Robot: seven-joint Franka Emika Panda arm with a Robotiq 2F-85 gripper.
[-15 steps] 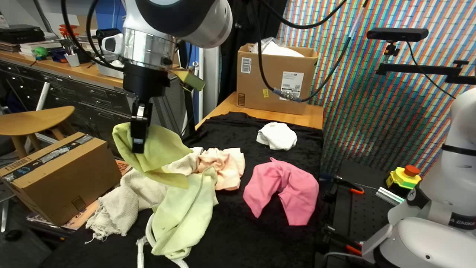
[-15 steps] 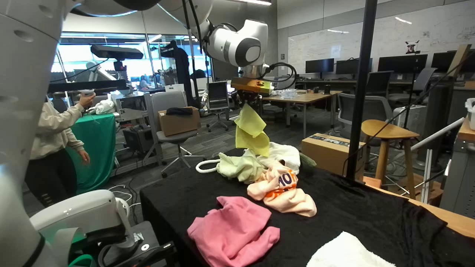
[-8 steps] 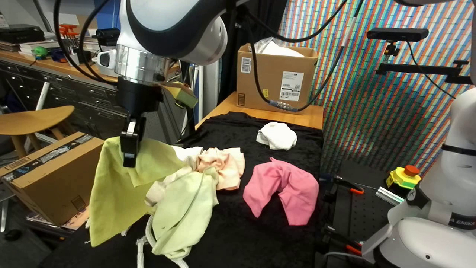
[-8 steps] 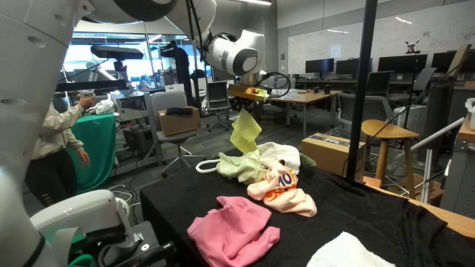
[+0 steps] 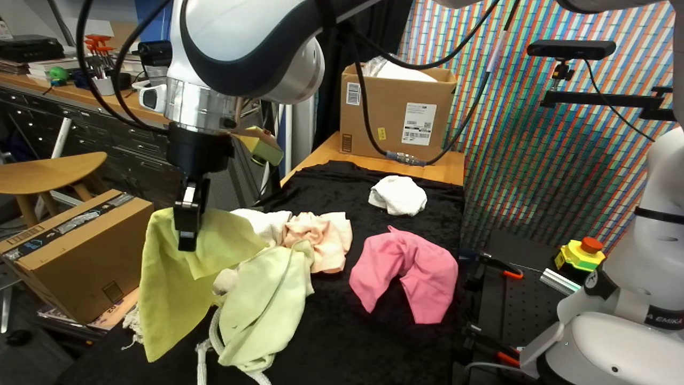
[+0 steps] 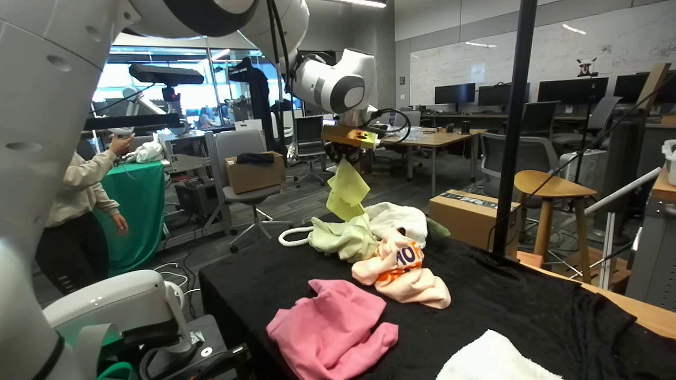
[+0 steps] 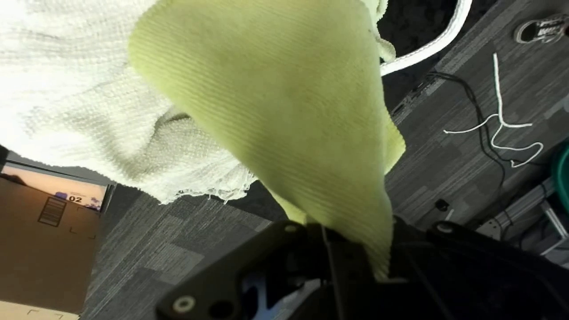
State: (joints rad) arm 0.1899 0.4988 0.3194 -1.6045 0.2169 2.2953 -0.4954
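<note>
My gripper (image 5: 187,241) is shut on a yellow-green cloth (image 5: 173,299), pinching its upper part above the table's near left side. The cloth hangs in loose folds in both exterior views and fills the middle of the wrist view, hiding part of the fingers. Just beyond it lies a pale green cloth (image 5: 267,305) with a white cord. A cream knitted towel (image 7: 98,89) with a frayed edge is partly behind the held cloth. Whether the hanging corner touches these, I cannot tell. Beside them is a peach cloth (image 6: 417,285) with printed letters.
A crumpled pink cloth (image 5: 406,267) and a white cloth (image 5: 398,195) rest on the black table cover (image 6: 517,295). A cardboard box (image 5: 395,115) stands at the table's end, another box (image 5: 80,256) beside the table. A black pole (image 6: 512,126) rises by the edge.
The gripper has come down and, in an exterior view, shifted slightly left with the yellow-green cloth. That cloth has swung and dropped into a longer hang. The other cloths have stayed put.
</note>
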